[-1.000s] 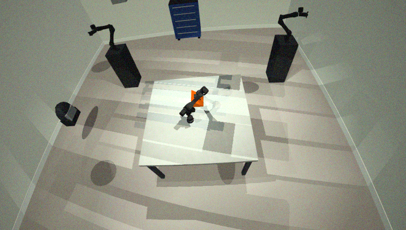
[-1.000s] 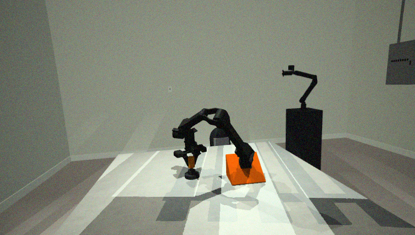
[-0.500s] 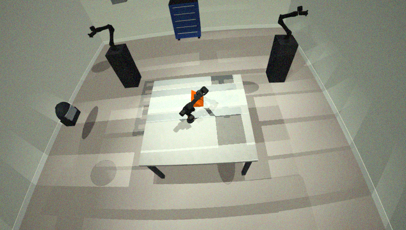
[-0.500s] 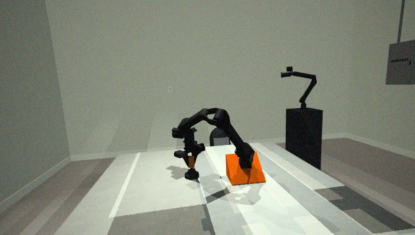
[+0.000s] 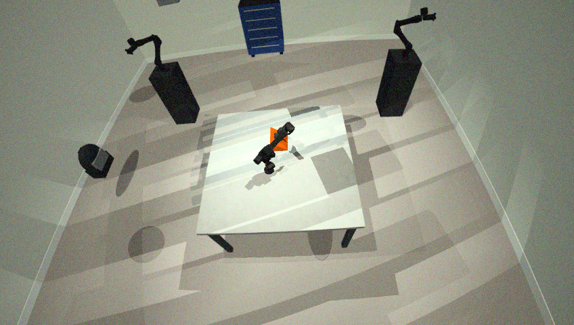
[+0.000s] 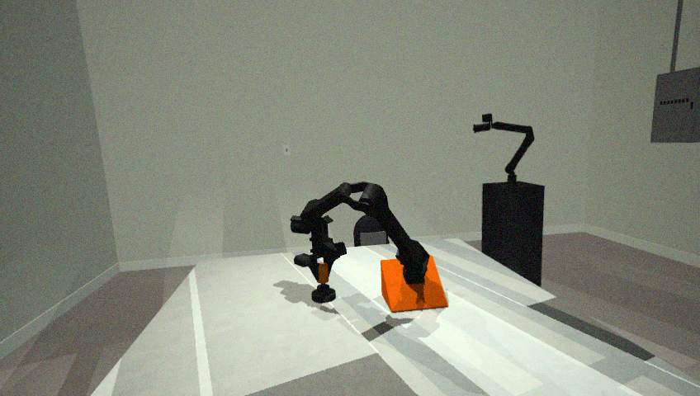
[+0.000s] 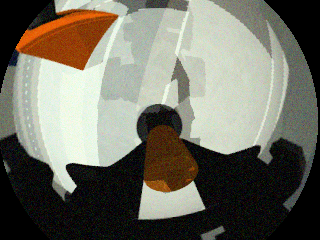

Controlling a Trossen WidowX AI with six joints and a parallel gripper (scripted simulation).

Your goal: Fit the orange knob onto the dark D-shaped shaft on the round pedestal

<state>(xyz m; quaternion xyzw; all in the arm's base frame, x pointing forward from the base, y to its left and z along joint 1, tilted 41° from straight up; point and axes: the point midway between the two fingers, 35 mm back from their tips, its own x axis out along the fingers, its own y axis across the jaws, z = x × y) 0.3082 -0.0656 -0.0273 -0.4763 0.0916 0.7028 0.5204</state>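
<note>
The orange knob is upright between the fingers of my gripper, which is shut on it. The round dark pedestal stands on the table directly below the knob. In the exterior view the knob's lower end is just above the pedestal's wide base, at the level of the dark shaft. The shaft's flat side and the knob's hole are hidden, and I cannot tell how far the shaft is inside the knob. In the top view the arm mostly covers the knob.
An orange wedge-shaped block is at my arm's base on the white table. Two other arms on black stands and a blue cabinet are off the table.
</note>
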